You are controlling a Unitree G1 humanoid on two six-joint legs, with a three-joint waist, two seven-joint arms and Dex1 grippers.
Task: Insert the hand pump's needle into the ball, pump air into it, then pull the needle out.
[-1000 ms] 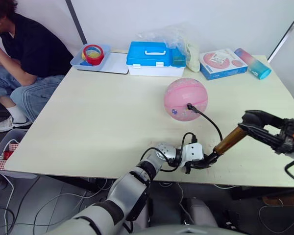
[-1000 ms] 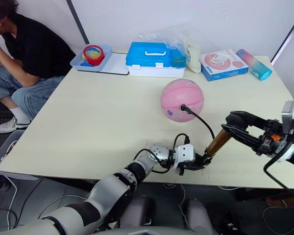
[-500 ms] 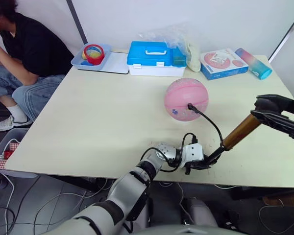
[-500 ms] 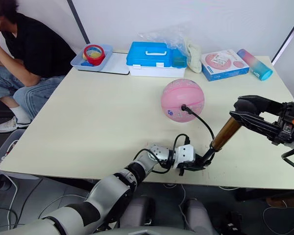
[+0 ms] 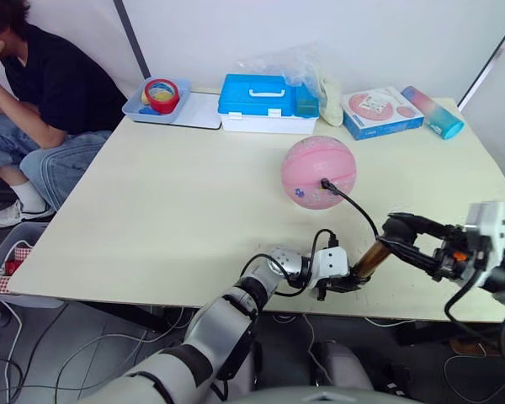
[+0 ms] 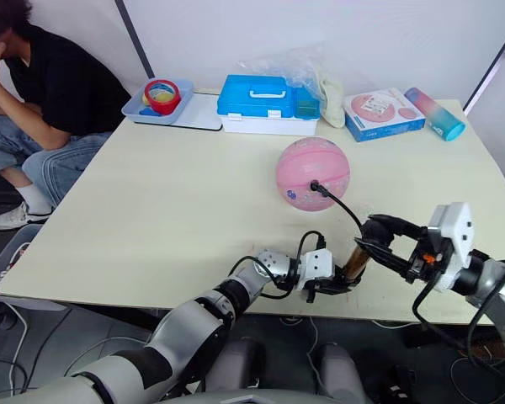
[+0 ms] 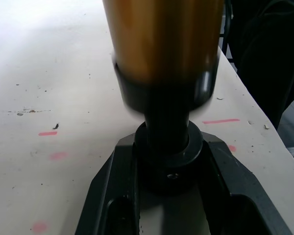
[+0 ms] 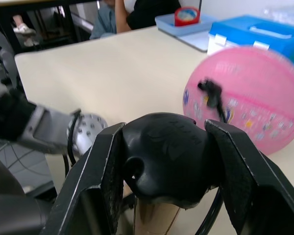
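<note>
The pink ball (image 5: 318, 172) rests on the table, right of the middle. The needle is buried in its valve; just its black fitting (image 5: 326, 183) shows there. From the fitting, the black hose (image 5: 358, 212) curves down toward the hand pump (image 5: 368, 259), which leans at the table's front edge. My left gripper (image 5: 343, 283) is shut on the pump's black bottom cap (image 7: 167, 157). My right gripper (image 5: 397, 229) is shut on the black handle (image 8: 167, 160) at the pump's upper end, pressed close to the bronze barrel (image 7: 161, 44).
Along the back of the table (image 5: 177, 202) stand a blue tray (image 5: 157, 95) with tape rolls, a blue case (image 5: 265, 99), a plastic bag (image 5: 307, 71), a pink-white box (image 5: 383, 109) and a pink-blue bottle (image 5: 433, 109). A person (image 5: 34, 93) sits at the far left.
My right gripper first drew the handle up and out to the right, then pushed it back down toward the barrel. The ball and my left gripper stayed put.
</note>
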